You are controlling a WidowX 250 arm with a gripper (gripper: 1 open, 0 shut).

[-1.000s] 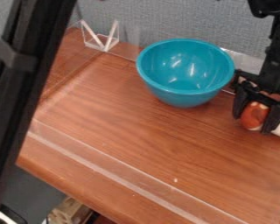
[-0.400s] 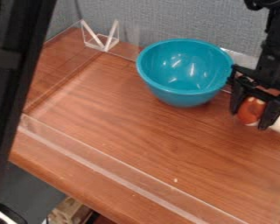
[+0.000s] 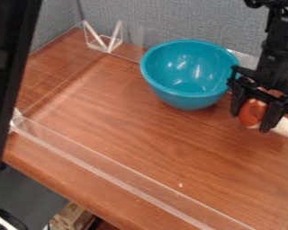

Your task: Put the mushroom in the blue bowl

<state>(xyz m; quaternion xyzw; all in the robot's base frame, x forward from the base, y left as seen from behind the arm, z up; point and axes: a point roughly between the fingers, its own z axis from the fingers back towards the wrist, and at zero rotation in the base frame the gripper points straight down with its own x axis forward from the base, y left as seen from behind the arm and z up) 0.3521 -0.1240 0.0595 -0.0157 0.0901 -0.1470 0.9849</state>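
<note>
The blue bowl stands upright on the wooden table, at the back centre. Just right of it, my gripper points straight down with its black fingers shut on the mushroom, whose reddish-brown cap shows between them. The cream-white stem sticks out to the lower right, close to the table top. The gripper is beside the bowl's right rim, not over it.
The wooden table has a low clear plastic wall along its front and left sides. A clear triangular stand sits in the back left corner. A dark out-of-focus bar fills the left edge.
The gripper with the mushroom has shifted slightly left toward the bowl and a little upward. The dark bar at the left has slid further out of the picture.
</note>
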